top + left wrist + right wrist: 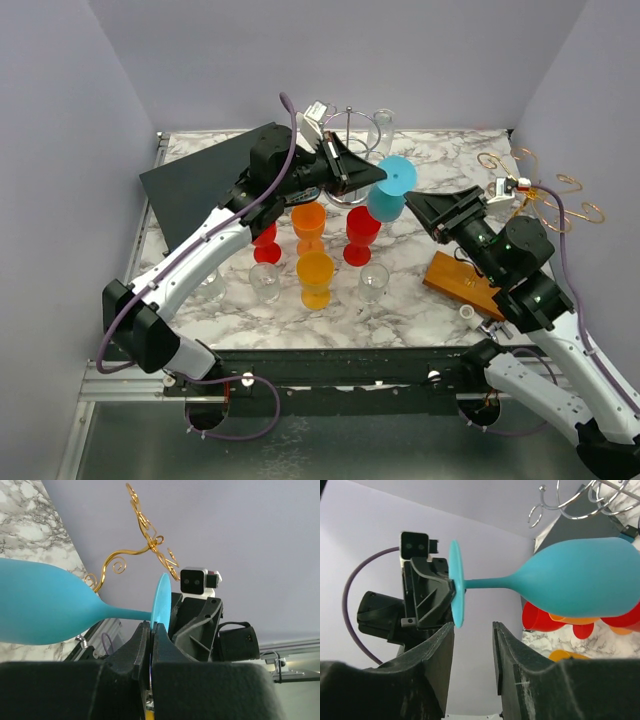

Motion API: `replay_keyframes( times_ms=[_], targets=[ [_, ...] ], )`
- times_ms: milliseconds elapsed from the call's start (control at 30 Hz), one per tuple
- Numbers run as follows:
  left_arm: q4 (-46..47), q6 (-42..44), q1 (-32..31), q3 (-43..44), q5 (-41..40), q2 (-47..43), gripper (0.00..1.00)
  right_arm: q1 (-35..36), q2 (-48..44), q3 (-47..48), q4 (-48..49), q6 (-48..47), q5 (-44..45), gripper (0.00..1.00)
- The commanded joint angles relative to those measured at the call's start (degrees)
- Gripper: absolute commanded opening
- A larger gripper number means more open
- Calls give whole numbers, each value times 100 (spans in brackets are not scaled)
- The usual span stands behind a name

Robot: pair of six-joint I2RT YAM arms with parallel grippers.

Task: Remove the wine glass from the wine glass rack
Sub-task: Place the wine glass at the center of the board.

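Jaws first: my left jaws are pinched shut on the edge of the foot (161,600) of the glass (45,610). The left wrist view shows both fingers (142,652) meeting on that thin disc, with the stem and blue bowl running off to the left, sideways in the air. My right jaws stand partly open and grip nothing. Only the right wrist view shows this. The foot's lower edge dips just into the gap, close to one finger (437,655); whether it touches I cannot tell.

From above, the glass hangs between my two arms over the back half of the bench (440,160), off both racks. The chrome rack (350,120) is behind it at the back edge and the gold rack (545,190) is well apart on the right. Only this view shows the whole spread below: red cups (362,232), orange cups (315,275), clear cups (373,283), a dark mat (190,185) and a wooden block (460,282).

The left wrist view has the gold rack behind the foot. The right wrist view catches the chrome loops and some red and orange under the bowl.
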Motion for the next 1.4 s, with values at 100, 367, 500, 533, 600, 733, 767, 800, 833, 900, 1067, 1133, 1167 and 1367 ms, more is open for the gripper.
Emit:
replay_keyframes(
  times_ms=[100, 367, 500, 533, 600, 733, 767, 800, 833, 900, 1067, 1133, 1167, 1367],
  targets=[
    [-134, 740, -40, -100, 312, -445, 0, -4, -128, 240, -583, -737, -429, 52],
    [-168, 1515, -37, -188, 602, -731, 0, -9, -327, 389, -1165, -1175, -665, 71],
    [-169, 1564, -27, -127, 665, -904, 0, -4, -611, 289, -1346, -1342, -546, 80],
    [-168, 1376, -23, -84, 690, -918, 0, -4, -684, 252, -1315, -1389, -549, 82],
    [-80, 850, -9, -77, 782, -923, 0, -5, -778, 168, -1191, -1506, -611, 85],
    [106, -79, 35, -136, 711, -1090, 0, -5, -802, 87, -1013, -1712, -764, 89],
    [127, -278, 36, -156, 652, -1161, 0, -4, -802, 68, -1006, -1735, -760, 90],
    [131, -431, 36, -190, 570, -1222, 0, -4, -813, 37, -970, -1765, -762, 90],
    [156, -585, 42, -237, 476, -1311, 0, -4, -832, -1, -925, -1796, -763, 91],
    [161, -796, 75, -259, 358, -1442, 0, -5, -859, -83, -819, -1830, -758, 92],
    [258, -1310, 81, -455, 163, -1657, 0, -4, -910, -360, -489, -1801, -815, 94],
    [346, -1486, 93, -602, 121, -1714, 0, -12, -931, -446, -356, -1756, -884, 95],
    [430, -1600, 93, -692, 99, -1738, 0, -4, -938, -495, -311, -1722, -887, 95],
    [655, -1772, 98, -1023, -2, -1687, 0, -4, -1091, -798, -169, -1433, -774, 96]
  ],
)
